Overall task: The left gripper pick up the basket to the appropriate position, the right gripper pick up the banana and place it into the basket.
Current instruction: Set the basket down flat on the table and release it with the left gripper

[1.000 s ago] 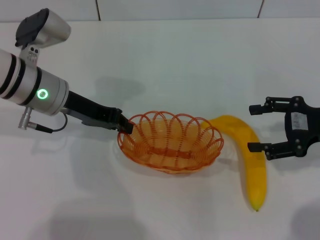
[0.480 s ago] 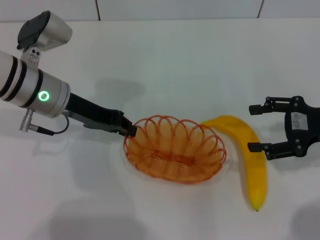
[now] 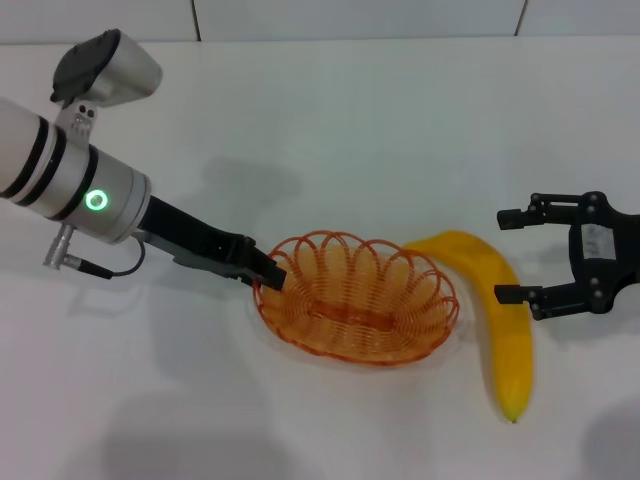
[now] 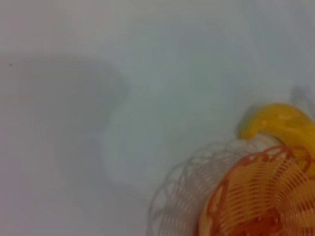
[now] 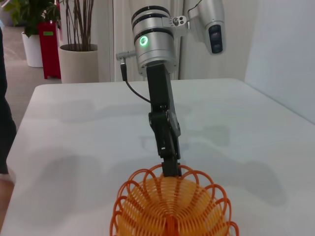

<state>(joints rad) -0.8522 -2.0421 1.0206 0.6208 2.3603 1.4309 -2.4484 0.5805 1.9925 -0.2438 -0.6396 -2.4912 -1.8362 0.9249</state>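
Observation:
The orange wire basket (image 3: 356,300) is near the middle of the white table, with nothing inside it. My left gripper (image 3: 268,272) is opening at its left rim. The right wrist view shows that gripper (image 5: 171,169) at the basket's (image 5: 172,209) far edge. The yellow banana (image 3: 506,335) lies just right of the basket, and its upper end curves behind the basket's right rim. My right gripper (image 3: 503,255) stands open just right of the banana, apart from it. In the left wrist view the basket (image 4: 256,196) casts an offset shadow, with the banana (image 4: 278,120) beyond it.
The white table (image 3: 330,120) reaches back to a pale wall. In the right wrist view, the table's far edge (image 5: 98,82) has potted plants (image 5: 78,54) and a red pot (image 5: 48,46) on the floor beyond it.
My left gripper has carried the basket to the right and slightly nearer, so its right rim now overlaps the banana's upper end. The right gripper and the banana have not moved.

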